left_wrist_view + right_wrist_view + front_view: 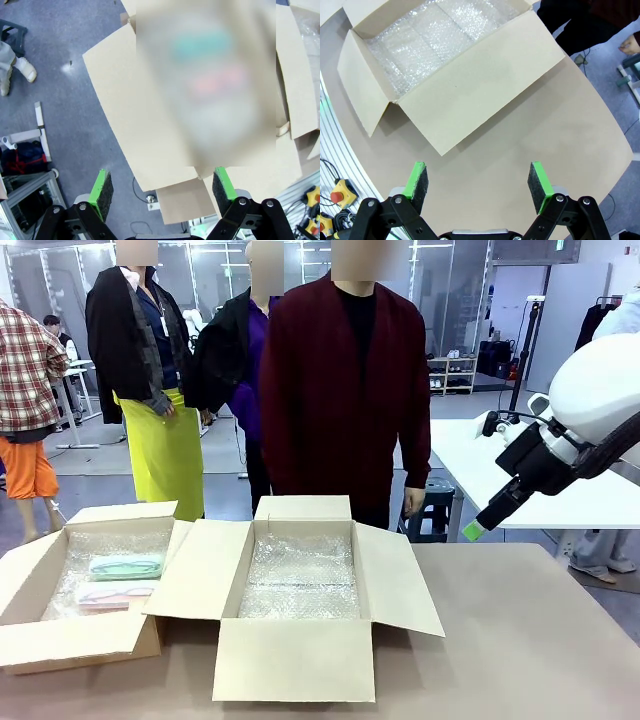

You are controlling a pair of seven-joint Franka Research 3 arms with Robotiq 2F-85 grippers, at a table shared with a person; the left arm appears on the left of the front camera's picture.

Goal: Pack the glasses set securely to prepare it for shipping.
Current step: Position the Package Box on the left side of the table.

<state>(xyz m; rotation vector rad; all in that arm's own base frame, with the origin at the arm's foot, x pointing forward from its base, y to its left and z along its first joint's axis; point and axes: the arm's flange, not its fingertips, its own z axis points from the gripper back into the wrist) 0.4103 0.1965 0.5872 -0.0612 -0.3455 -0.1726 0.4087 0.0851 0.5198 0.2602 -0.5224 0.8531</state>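
On the tabletop [520, 640] stand two open cardboard boxes lined with bubble wrap. The left box [40, 625] holds the mint green case [125, 566] with the pink case [115, 594] just beside it, nearer the robot. The middle box [300, 660] holds only bubble wrap [300, 580]. The right claw [479, 187] hangs wide and empty above the tabletop; the left claw [162, 192] is wide too, holding nothing.
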